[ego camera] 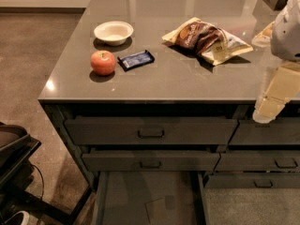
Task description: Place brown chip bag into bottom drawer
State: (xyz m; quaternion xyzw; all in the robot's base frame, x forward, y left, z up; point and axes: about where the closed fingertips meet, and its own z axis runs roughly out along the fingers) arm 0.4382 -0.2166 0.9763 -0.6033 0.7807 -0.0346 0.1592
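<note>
The brown chip bag lies crinkled on the grey countertop, right of the middle, with its orange logo facing up. The bottom drawer is pulled out below the counter's front, showing its grey floor and a small tan square patch. My gripper hangs at the right edge of the view, over the counter's front right edge, to the right of and nearer than the bag, apart from it. It holds nothing that I can see.
A white bowl, a red apple and a small blue snack-bar wrapper sit on the counter's left part. Closed drawer fronts with loop handles are above the open drawer. Dark robot base parts stand at the lower left on the floor.
</note>
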